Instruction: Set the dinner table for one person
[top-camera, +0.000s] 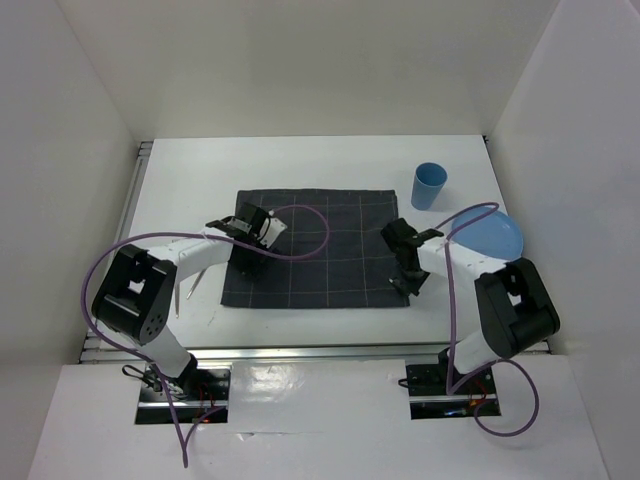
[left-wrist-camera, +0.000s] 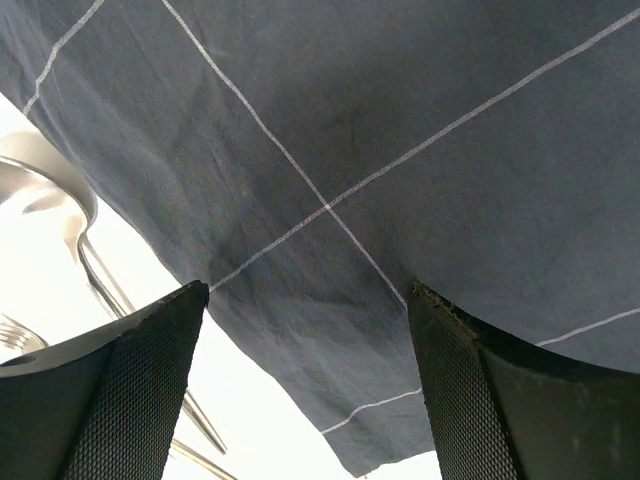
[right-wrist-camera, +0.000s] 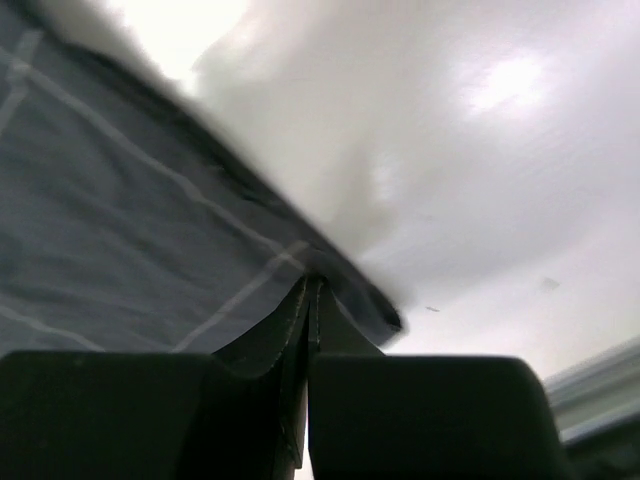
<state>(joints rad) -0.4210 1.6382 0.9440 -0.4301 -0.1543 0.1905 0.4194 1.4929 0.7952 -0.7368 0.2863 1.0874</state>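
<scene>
Noted spoon (left-wrist-camera: 45, 185) lying just left of cloth (top-camera: 320, 250) toward desk's (top-camera: 200, 170) left edge, closest to released left tool (left-wrist-camera: 308, 295), and right tool (right-wrist-camera: 308, 290) clenched on cloth's near-right corner

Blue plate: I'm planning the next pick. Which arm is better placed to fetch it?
Probably right: the blue plate lies beside the right arm; the left hand is over the cloth's opposite edge.

My left arm (top-camera: 190, 255) and right arm (top-camera: 450, 265) are white tubes joined by blocky black housings (top-camera: 135, 295), each trailed by a looping purple cable (top-camera: 327, 235). My left gripper (left-wrist-camera: 307, 288) has black fingers (left-wrist-camera: 130, 390) with fine cross-hatched pads; my right gripper (right-wrist-camera: 308, 285) shows smooth matte black ones.
</scene>
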